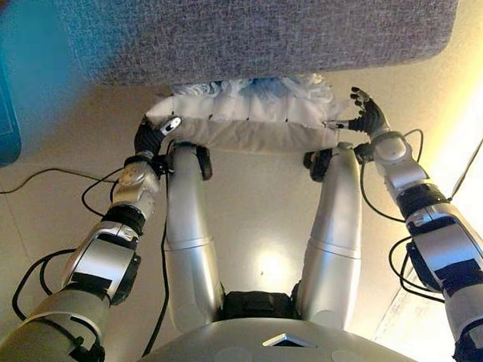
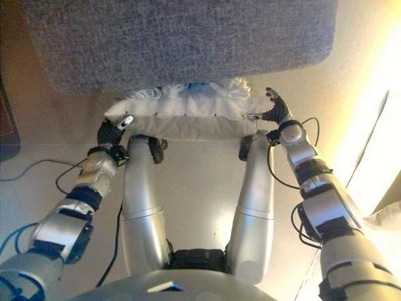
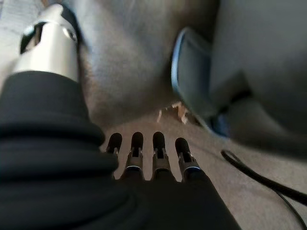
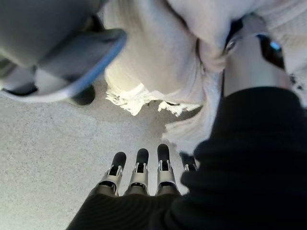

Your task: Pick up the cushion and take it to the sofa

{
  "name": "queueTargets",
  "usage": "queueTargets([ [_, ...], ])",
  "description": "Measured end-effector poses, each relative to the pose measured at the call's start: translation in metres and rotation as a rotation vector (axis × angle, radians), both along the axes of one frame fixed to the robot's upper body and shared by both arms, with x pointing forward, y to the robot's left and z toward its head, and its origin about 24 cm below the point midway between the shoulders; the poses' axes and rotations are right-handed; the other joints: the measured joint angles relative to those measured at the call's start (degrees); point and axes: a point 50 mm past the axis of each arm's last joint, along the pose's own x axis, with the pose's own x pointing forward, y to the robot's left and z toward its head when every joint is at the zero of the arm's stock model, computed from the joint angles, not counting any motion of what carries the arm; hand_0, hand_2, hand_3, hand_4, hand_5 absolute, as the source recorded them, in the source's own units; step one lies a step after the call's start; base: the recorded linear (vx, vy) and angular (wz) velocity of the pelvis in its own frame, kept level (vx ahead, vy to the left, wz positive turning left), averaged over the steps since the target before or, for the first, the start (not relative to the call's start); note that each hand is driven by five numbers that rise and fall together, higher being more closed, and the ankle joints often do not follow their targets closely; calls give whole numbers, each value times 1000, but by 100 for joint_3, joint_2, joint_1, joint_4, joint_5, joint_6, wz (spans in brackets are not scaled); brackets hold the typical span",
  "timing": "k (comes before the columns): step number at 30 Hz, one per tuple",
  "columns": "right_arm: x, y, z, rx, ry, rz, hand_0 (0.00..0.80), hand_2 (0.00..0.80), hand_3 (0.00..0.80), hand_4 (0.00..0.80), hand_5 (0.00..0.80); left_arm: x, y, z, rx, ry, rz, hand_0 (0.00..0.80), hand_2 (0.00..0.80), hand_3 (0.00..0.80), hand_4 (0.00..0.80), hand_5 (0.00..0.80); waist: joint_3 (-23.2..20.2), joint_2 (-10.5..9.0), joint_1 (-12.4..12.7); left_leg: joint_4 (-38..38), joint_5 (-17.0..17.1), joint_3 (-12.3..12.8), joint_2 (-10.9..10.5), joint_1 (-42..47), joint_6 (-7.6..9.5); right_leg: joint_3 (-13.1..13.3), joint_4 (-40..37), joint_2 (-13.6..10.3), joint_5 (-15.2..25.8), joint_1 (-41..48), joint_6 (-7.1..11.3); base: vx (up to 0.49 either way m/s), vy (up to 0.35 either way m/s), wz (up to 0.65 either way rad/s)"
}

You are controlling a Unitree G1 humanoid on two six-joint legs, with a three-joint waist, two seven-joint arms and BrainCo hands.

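the cushion (image 1: 248, 121), white with a ruffled top, sits in the upper middle of the left eye view, resting between the 2 open hands right at the edge of the grey sofa (image 1: 256, 33) that fills the top of the frame. the left thumb touches its left end and the right thumb (image 1: 365, 114) its right end. both hands look wide, fingers straight, clear of the cushion and not curled round anything.

this reads as the end of the carry. the next move calls for moving the right hand outward while the cushion stays put.

the wrist views add what the head views miss: straight dark-tipped fingers (image 4: 139, 167) and the cushion's frayed fringe (image 4: 139, 100) over the floor (image 4: 43, 158).
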Motion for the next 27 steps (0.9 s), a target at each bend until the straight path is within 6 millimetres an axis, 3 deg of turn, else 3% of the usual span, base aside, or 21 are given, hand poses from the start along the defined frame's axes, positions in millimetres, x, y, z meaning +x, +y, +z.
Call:
queueTargets([
  [6, 5, 4, 5, -61, 54, 41, 0, 0, 0, 0, 0, 4, -11, 6, 16, -27, -51, 0, 0, 0, 0, 0, 0, 0, 8, 5, 1, -12, -51, -42, 2, 2, 32, -36, -21, -35, 18, 15, -3, 3],
  [10, 3, 3, 4, 35, 25, -1, 0, 0, 0, 0, 0, 5, -15, 8, 15, -38, -57, 0, 0, 0, 0, 0, 0, 0, 1, 12, 1, -14, -56, -46, 2, 3, 34, -39, -24, -35, 19, 0, 0, 0],
  [14, -8, 0, -3, 152, -22, -43, 0, 0, 0, 0, 0, 3, -16, 9, 12, -45, -52, 0, 0, 0, 0, 0, 2, -3, -13, 20, -1, -14, -54, -49, 3, 9, 22, -32, -24, -33, 19, 0, 0, 0],
  [27, -41, -33, -30, 185, -12, -128, 0, 0, 0, 0, 0, 2, -3, 16, 41, -65, -45, 0, 0, 0, 0, 0, 18, -267, -56, 204, -101, -34, 28, -66, 56, 18, 6, 68, -22, 41, 22, 8, -21, -4],
])
